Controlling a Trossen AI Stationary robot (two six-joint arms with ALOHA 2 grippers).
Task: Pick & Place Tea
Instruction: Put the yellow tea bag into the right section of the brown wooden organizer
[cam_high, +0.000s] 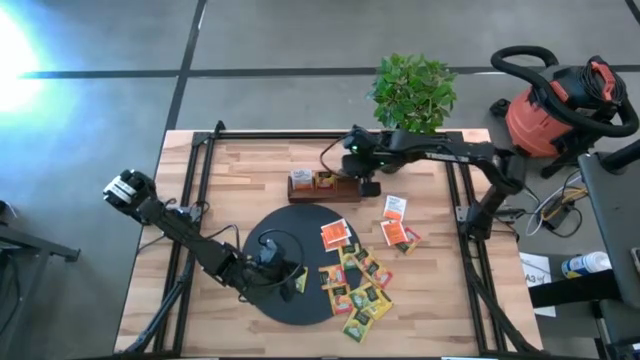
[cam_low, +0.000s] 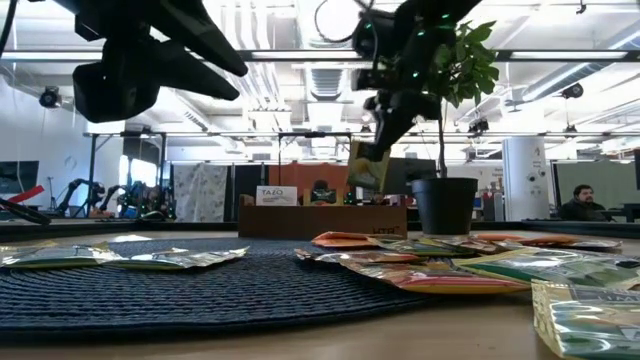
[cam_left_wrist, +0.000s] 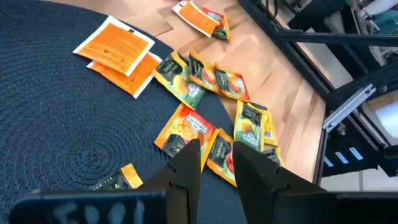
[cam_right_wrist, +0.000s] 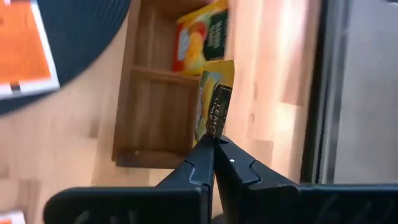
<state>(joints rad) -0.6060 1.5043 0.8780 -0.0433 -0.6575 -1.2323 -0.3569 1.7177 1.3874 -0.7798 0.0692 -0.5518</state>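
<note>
On the wooden tabletop (cam_high: 250, 170), the right claw (cam_right_wrist: 214, 144) pinches a yellow tea sachet (cam_right_wrist: 214, 102) by its edge above the wooden box (cam_right_wrist: 155, 112). Thin, limp paper, it looks best gripped at a rim. The left claw (cam_left_wrist: 214, 158), half open and empty, hovers over sachets scattered on the black mat (cam_left_wrist: 56, 143).

Tea sachets (cam_high: 358, 285) lie across the mat's (cam_high: 270, 225) right edge, the compartment box (cam_high: 322, 186) behind it.

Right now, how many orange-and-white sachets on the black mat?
2. The top sachet lies partly over the lower sachet, on the black mat near its edge. More could hide beneath.
</note>
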